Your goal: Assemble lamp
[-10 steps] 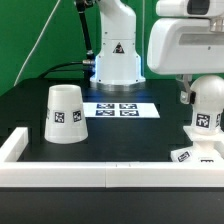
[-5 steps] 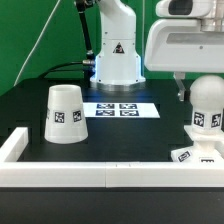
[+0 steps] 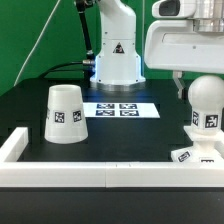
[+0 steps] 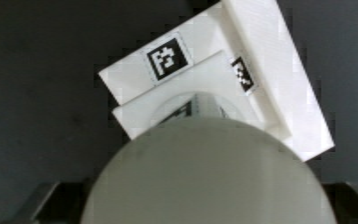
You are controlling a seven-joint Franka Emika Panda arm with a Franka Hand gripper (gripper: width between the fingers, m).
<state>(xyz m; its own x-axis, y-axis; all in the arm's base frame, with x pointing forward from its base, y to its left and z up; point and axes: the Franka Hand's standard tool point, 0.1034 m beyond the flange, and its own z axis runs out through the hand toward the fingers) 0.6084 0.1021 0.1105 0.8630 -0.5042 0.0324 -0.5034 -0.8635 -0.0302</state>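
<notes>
The bulb [image 3: 207, 103] stood on the base [image 3: 188, 155] by the worktop's walled edge. The gripper [image 3: 198, 88] pinched it. A tilted neck might jam or topple it.

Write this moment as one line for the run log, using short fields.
gripper: shut on bulb | bulb: upright above base | shade: mouth down, apart, untouched

Upright bulb [image 3: 206, 100] seemingly over base [image 3: 192, 155]; shade [image 3: 64, 113] (wide end down) well apart.
</notes>
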